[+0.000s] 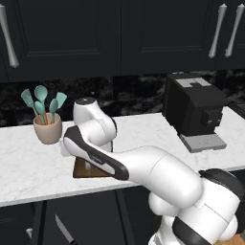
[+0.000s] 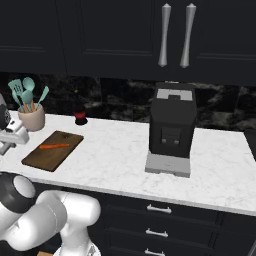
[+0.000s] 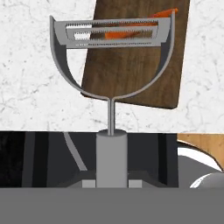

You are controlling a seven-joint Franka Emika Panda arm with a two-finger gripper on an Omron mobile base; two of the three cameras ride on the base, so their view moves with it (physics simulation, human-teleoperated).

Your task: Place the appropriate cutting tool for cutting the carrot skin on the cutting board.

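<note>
The cutting tool, a pale grey peeler (image 3: 111, 153), stands upright in my gripper (image 3: 112, 183), which is shut on its handle. Its loop head hangs over the dark brown cutting board (image 3: 131, 74). Through the blade slot I see the orange carrot (image 3: 127, 33) lying on the board. From the right, the cutting board (image 2: 52, 150) lies at the counter's left with the carrot (image 2: 54, 146) on its far half, and my hand (image 2: 10, 137) is at the frame's left edge. My arm covers none of the board (image 1: 85, 171) from there.
A beige cup of teal utensils (image 1: 48, 129) (image 2: 31, 117) stands behind the board. A black coffee machine (image 1: 194, 107) (image 2: 171, 127) sits to the right, a dark bottle (image 2: 80, 115) by the back wall. A pointed knife (image 1: 64, 230) shows low, before the lower cabinets.
</note>
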